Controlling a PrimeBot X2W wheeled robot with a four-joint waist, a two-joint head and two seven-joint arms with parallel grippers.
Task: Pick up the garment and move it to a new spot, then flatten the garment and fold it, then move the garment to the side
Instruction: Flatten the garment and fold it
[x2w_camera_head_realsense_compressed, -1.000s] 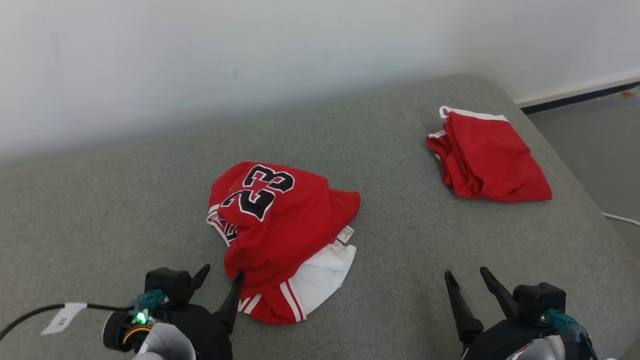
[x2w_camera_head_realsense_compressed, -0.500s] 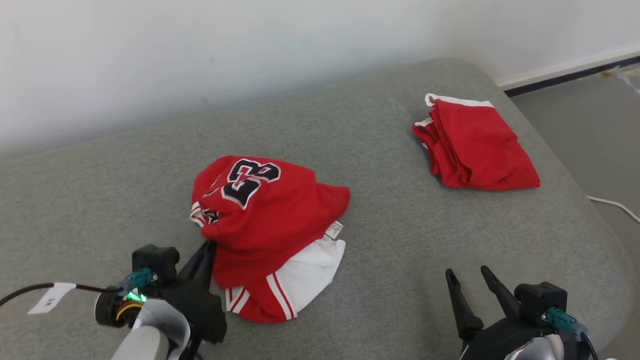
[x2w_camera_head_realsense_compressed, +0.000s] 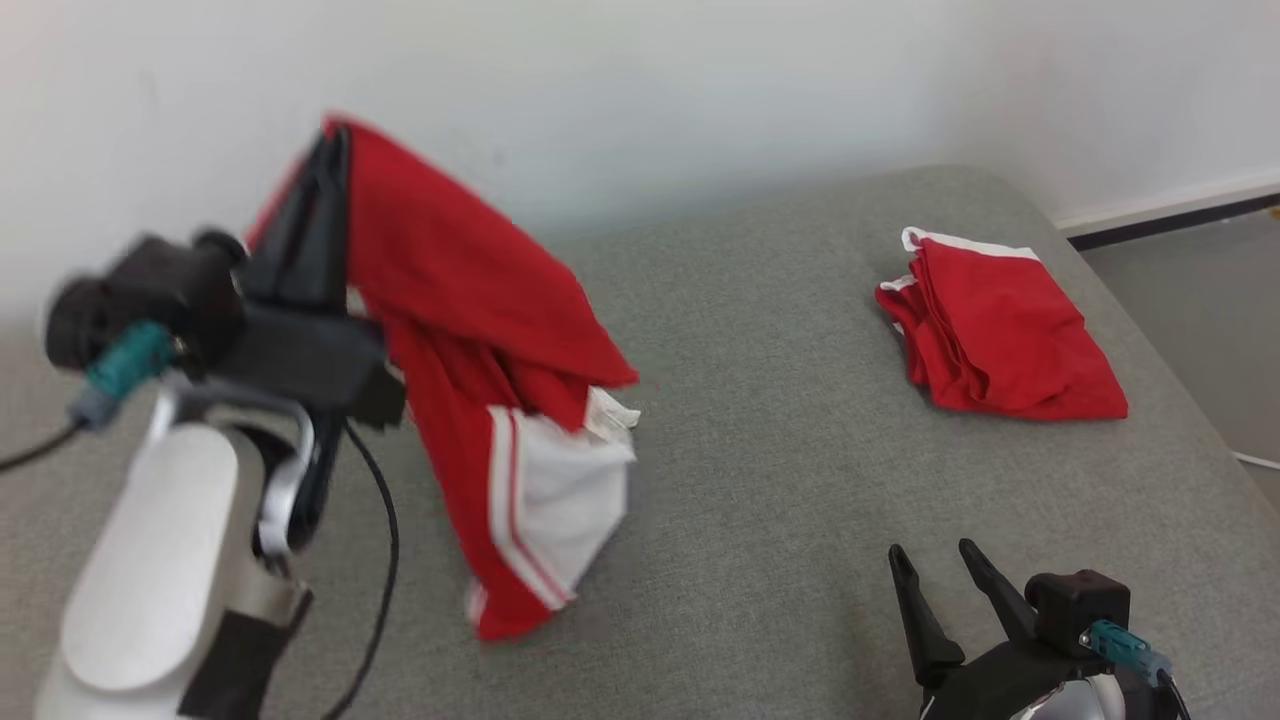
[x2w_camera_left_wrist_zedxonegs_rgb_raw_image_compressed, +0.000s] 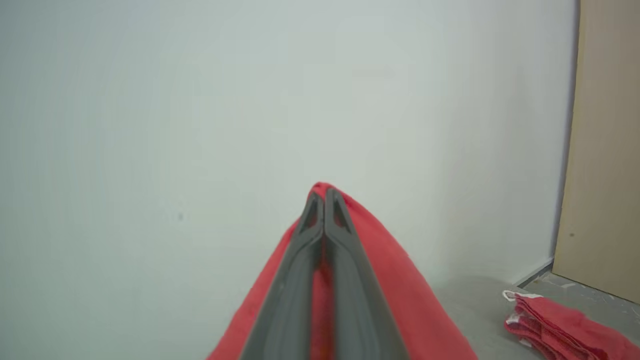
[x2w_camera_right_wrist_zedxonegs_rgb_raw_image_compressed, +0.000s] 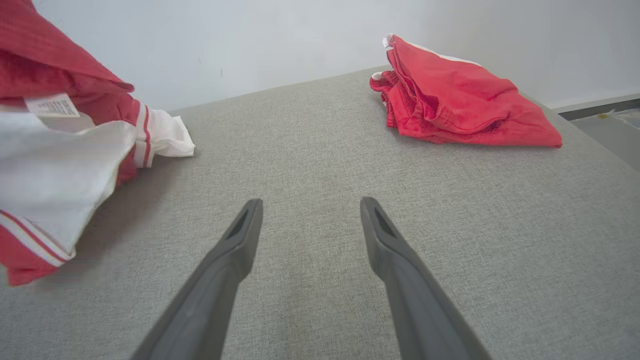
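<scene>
- My left gripper (x2w_camera_head_realsense_compressed: 330, 150) is raised high on my left side, its fingers pressed together on a pinch of the red shirt (x2w_camera_head_realsense_compressed: 470, 300)
- The shirt hangs from that pinch in a loose drape, with white lining and striped trim across its lower half and a small label (x2w_camera_right_wrist_zedxonegs_rgb_raw_image_compressed: 52, 105) exposed
- Its lower end comes down close to the grey cushion (x2w_camera_head_realsense_compressed: 780, 420); I cannot confirm contact
- My right gripper (x2w_camera_head_realsense_compressed: 930, 548) sits low on my right, fingers spread apart and holding nothing, over bare cushion
- A folded red cloth (x2w_camera_head_realsense_compressed: 1010, 340) lies on the far right part of the cushion, well apart from the shirt
- A white wall (x2w_camera_head_realsense_compressed: 640, 90) stands behind the cushion
</scene>
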